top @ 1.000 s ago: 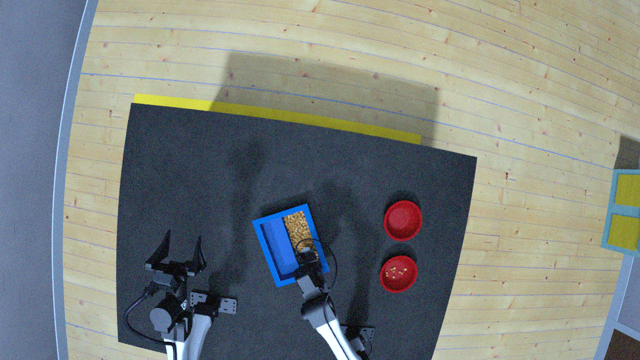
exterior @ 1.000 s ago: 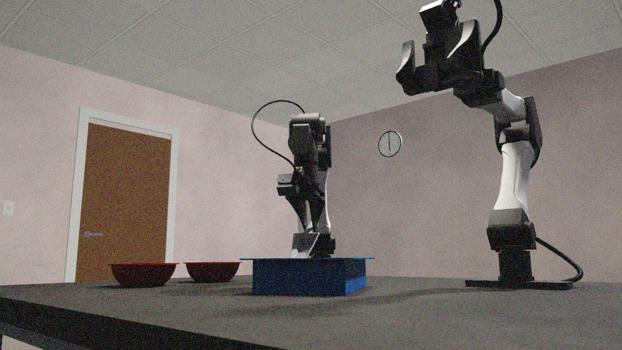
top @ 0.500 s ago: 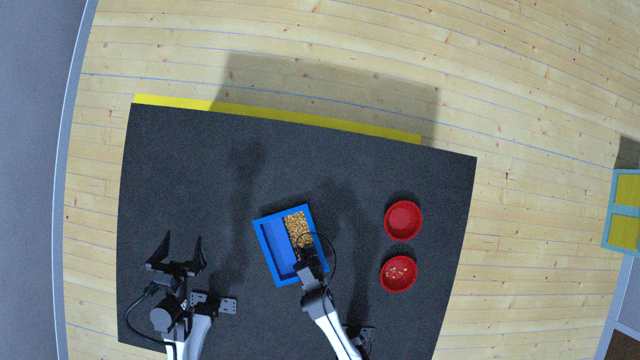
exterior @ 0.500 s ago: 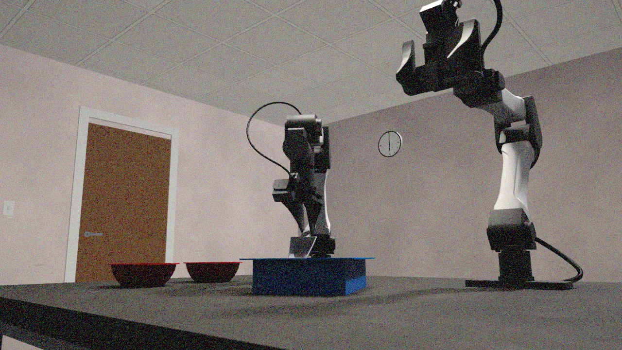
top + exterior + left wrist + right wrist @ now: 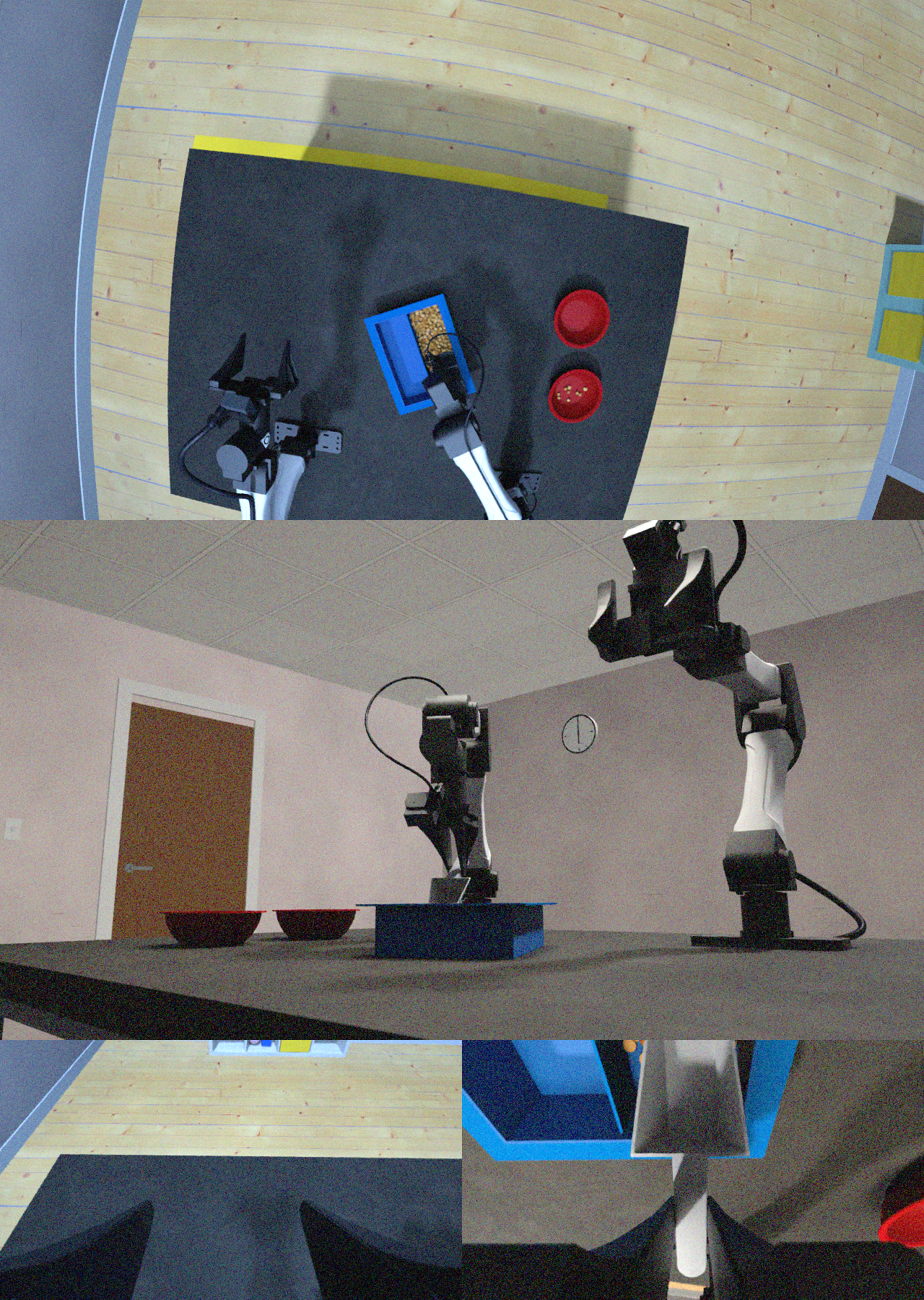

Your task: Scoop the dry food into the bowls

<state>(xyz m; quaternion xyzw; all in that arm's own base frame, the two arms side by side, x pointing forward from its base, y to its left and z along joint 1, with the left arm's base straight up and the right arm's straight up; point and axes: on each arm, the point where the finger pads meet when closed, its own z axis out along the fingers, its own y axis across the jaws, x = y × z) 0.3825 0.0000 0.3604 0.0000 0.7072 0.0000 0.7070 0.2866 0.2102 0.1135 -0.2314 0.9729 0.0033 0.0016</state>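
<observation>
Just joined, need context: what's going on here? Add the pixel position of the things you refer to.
The right gripper (image 5: 455, 872) (image 5: 691, 1199) grips the scoop (image 5: 447, 890) (image 5: 691, 1112) by its handle, the scoop dipping into the food side of the blue box (image 5: 406, 408) (image 5: 445, 930) (image 5: 563, 1150). One red bowl (image 5: 574, 414) holds a few pieces, seemingly under ten; the other (image 5: 581, 316) looks empty. The left gripper (image 5: 266, 339) (image 5: 227, 1203) is open, away from the box.

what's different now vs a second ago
The right claw, shut on the metal scoop, moved slightly down and toward the blue box's far end. Nothing was grabbed or released. The box, both red bowls and open left claw stayed put.
</observation>
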